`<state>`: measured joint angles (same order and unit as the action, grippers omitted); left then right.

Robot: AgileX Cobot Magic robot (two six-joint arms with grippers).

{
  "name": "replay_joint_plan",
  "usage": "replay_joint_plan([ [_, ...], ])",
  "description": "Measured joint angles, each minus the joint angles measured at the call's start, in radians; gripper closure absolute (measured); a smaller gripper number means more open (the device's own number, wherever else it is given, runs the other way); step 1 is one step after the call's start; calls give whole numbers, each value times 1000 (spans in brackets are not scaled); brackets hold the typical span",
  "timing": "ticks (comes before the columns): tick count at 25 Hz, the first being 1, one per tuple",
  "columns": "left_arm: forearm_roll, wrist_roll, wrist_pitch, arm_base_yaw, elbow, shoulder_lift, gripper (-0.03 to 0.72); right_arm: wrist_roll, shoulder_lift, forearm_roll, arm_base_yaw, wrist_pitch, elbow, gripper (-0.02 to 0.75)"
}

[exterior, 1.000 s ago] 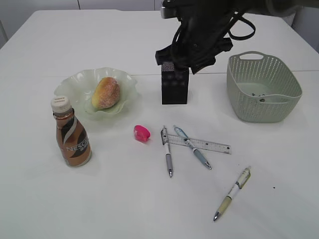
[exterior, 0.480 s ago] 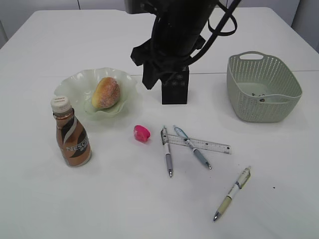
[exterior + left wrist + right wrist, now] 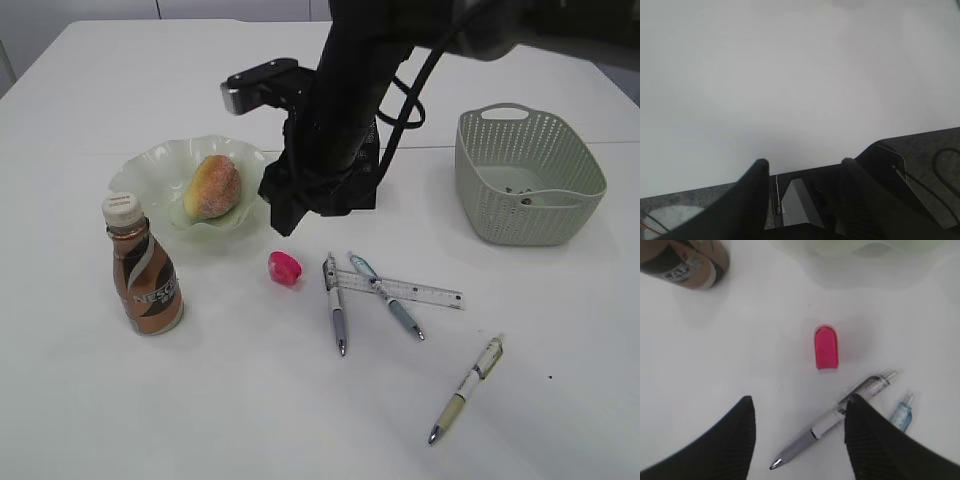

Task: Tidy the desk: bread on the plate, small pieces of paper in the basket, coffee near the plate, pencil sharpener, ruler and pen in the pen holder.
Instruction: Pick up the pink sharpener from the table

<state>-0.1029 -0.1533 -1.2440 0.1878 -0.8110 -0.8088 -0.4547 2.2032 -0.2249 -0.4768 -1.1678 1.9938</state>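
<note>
Surface: white table [image 3: 150,420], matte, bare apart fr. the task items; a seam line runs across it behind the plate. Faint dark speck near the right front.
Room: pale wall/cabinet fronts at the far edge, little else visible. Left wrist view shows mostly blank white table + a dark edge w/ cables at the bottom.
Right gripper [image 3: 799,412]: reaches across the middle, hangs above the table just behind the sharpener; jaws spread, nothing between them.
Left gripper [image 3: 805,170]: over bare table, jaws apart, nothing held.
Pencil sharpener [image 3: 284,267]: pink, lies on the table betw. plate and pens, apart fr. both.
Bread [image 3: 212,186]: on the green wavy plate [image 3: 140,165], left of centre.
Coffee [image 3: 143,266]: bottle upright, just in front of the plate's left side.
Pen holder [image 3: 365,190]: black box, mostly hidden behind the right arm.
Ruler [image 3: 420,291]: flat on the table, right of the sharpener; blue pen [image 3: 388,296] lies across it, grey pen [image 3: 335,305] at its left end.
3rd pen [image 3: 467,387]: cream, alone toward the right front.
Basket [image 3: 480,190]: pale green, far right; small bits inside, too small to tell.
</note>
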Motion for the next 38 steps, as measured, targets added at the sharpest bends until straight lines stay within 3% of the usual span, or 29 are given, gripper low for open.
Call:
replay_joint_plan([
  [20,0,0,0,0,0,0,353,-80,115,47,-17,193,29,287],
  [38,0,0,0,0,0,0,354,-107,171,5,-19,212,31,283],
])
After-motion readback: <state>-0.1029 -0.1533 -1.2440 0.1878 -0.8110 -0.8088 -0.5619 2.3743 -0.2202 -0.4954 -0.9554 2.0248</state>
